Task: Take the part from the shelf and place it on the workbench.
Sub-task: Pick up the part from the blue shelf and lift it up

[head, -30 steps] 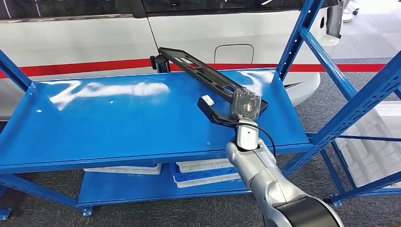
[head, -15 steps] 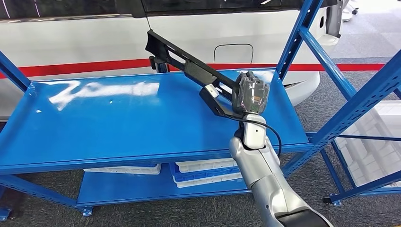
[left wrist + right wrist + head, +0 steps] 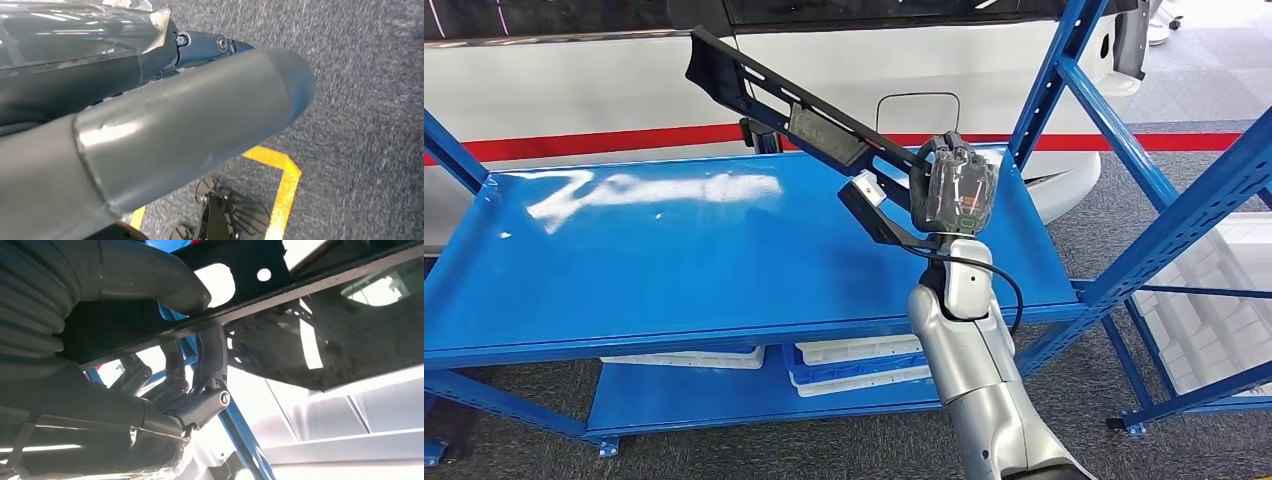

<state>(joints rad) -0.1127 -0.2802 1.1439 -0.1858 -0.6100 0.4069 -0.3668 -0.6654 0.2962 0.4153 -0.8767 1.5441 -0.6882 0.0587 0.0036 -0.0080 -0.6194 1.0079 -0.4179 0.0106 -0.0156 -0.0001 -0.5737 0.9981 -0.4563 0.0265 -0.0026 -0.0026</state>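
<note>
While the right hand (image 3: pixel 951 190) grips the long black part (image 3: pixel 809 120) near its lower end, the part hangs clear above the blue shelf (image 3: pixel 674 250), tilted so that its far end rises up and to the left, in front of the white car body (image 3: pixel 604 90) behind the rack. In the right wrist view the thumb (image 3: pixel 150 285) lies on one face of the part's flat bar and the darker fingers (image 3: pixel 207 365) curl round the other. The black piece with a white tab (image 3: pixel 862 187) beside the hand is the wrist camera on its bracket, fixed to the arm. The shelf top to the left of the part is a broad open surface with bright reflections. To the right, a blue upright post (image 3: pixel 1049 75) of the rack stands near the hand, and a slanted blue beam (image 3: pixel 1184 220) crosses further right. Below the shelf, white and blue bins (image 3: pixel 854 362) rest on the lower level. The left hand (image 3: pixel 150 125) hangs over grey carpet with a yellow floor marking (image 3: pixel 282 190); whether it is open or clenched cannot be told.
</note>
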